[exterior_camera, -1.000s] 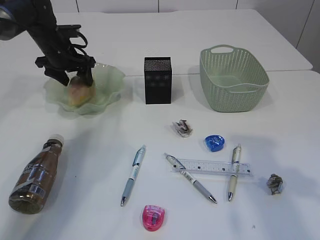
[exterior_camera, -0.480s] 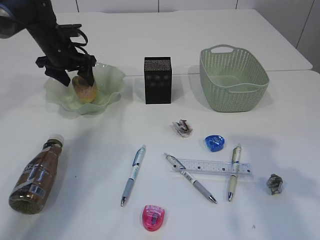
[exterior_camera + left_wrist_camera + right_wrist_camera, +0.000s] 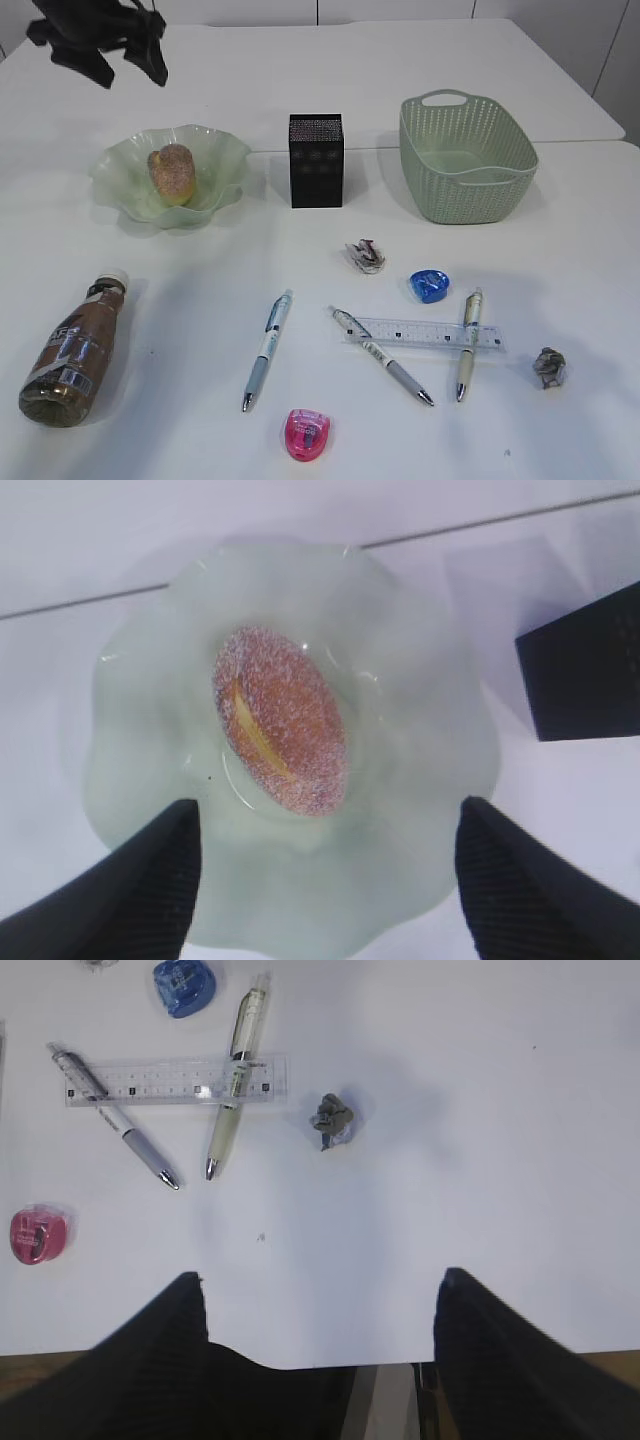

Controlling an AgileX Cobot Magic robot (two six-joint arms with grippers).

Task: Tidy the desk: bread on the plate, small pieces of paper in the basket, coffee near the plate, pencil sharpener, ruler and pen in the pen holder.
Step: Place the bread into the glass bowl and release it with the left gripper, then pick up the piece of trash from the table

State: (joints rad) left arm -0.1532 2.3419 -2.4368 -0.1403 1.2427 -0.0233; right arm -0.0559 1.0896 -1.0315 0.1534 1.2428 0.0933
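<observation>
Bread (image 3: 172,172) sits on the plate (image 3: 225,150) toward the counter's far-left corner, left gripper (image 3: 103,50) hanging above, fingers spread and empty. Right gripper (image 3: 320,1310) waits wide open. Coffee bottle (image 3: 72,352) at the near-left edge looks next: grab it, carry it plateward.

At upper left the bread (image 3: 172,173) sits in the plate (image 3: 222,160); the pen holder (image 3: 316,160) stands right of it, the basket (image 3: 466,158) farther right. The coffee bottle (image 3: 72,352) lies lower left. The ruler (image 3: 425,333) lies across two pens lower right.
</observation>
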